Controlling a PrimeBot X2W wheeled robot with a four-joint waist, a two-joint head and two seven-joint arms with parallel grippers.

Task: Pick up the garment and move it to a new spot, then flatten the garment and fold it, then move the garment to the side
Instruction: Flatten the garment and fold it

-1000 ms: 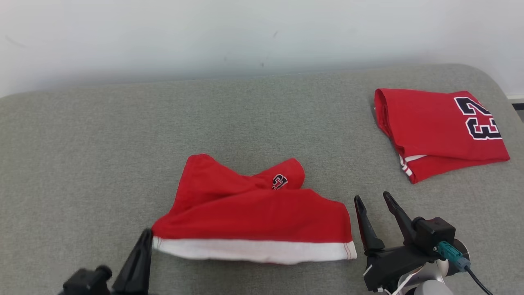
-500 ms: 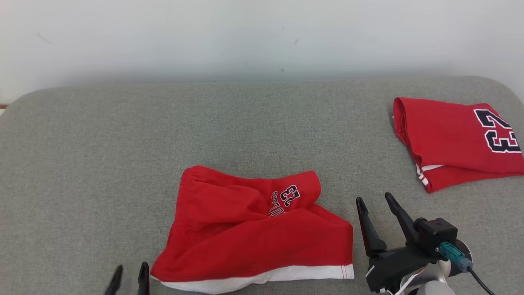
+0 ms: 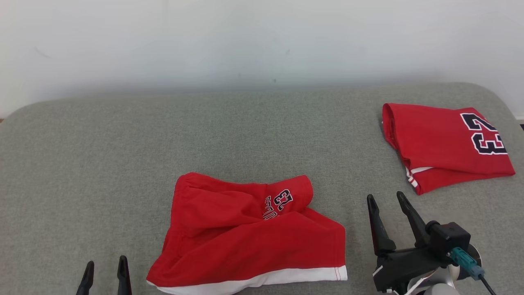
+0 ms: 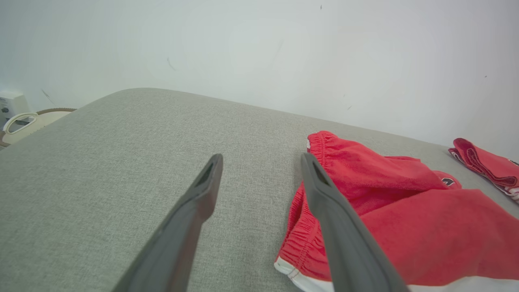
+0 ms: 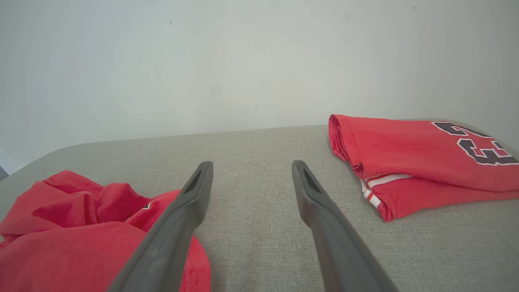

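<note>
Changed: left gripper (image 3: 105,271) has released the red shorts (image 3: 245,237), fingers apart.
Right gripper (image 3: 385,198): fingers apart, empty, beside shorts.

Shorts (image 3: 245,241): red, with a white band along the near hem, a gathered elastic waistband at the left end, and a dark, white-edged "23" with lettering beside it on the far part, upside down in the head view. Condition: rumpled and not flat, the far part bunched, with a diagonal fold of the near part lying over it. Location: lying free on the grey padded surface (image 3: 123,143), near its front middle.
</note>
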